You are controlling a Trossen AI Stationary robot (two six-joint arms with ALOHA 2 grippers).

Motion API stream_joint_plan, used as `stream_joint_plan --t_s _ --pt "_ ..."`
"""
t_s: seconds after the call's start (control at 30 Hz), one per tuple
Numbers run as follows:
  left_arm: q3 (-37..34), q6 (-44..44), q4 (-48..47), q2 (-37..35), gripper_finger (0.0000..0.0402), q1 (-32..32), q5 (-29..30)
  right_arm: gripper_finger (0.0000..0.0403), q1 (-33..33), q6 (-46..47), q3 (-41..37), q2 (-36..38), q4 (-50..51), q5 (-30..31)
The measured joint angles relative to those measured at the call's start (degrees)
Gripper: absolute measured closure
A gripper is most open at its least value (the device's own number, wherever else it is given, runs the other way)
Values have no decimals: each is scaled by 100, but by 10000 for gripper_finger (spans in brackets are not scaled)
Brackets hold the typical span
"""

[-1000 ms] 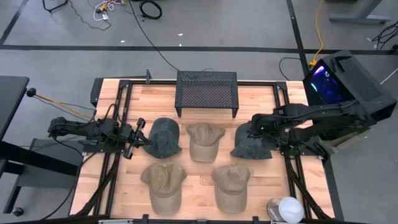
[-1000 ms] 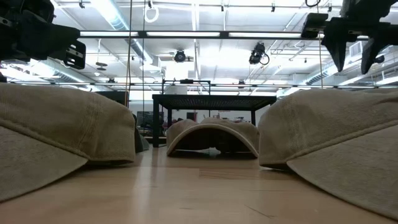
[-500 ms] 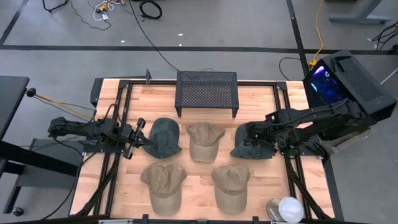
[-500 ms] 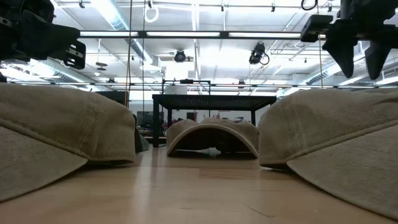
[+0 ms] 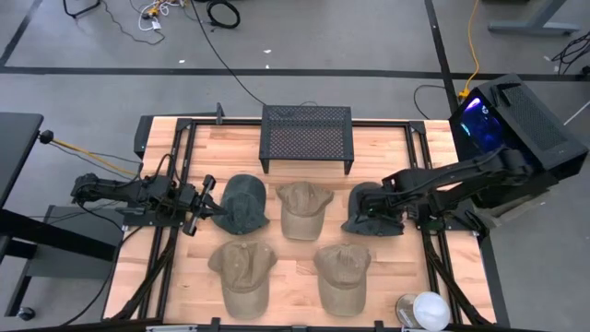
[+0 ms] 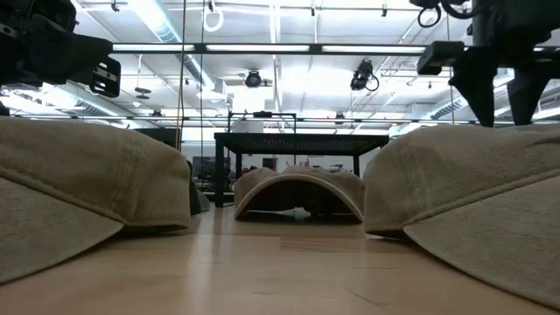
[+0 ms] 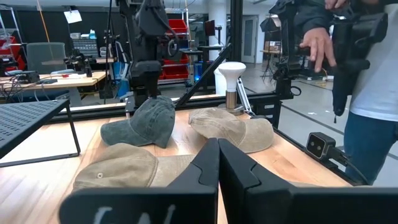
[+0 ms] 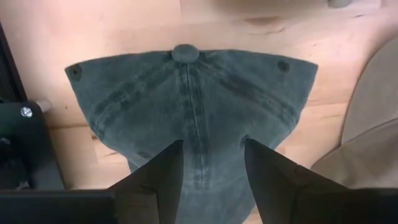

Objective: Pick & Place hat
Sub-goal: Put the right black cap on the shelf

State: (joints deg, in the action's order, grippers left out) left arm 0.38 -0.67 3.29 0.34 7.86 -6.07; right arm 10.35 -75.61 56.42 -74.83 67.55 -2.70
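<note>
right gripper (image 8: pixel 211 165) poised above dark cap (image 8: pixel 186 106)

No readable text, label, brand, number or sign in any view. Hats plain, no lettering visible. Lit screen (image 5: pixel 481 123) at far right of surface glows purple-blue, content illegible. Room clutter behind surface too small to read.
</note>
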Motion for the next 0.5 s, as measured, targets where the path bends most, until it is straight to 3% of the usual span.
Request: stream_joint_plan --t_s 0.5 --pt "2 0 0 0 399 -1 0 231 0 -161 -515 -199 -59 246"
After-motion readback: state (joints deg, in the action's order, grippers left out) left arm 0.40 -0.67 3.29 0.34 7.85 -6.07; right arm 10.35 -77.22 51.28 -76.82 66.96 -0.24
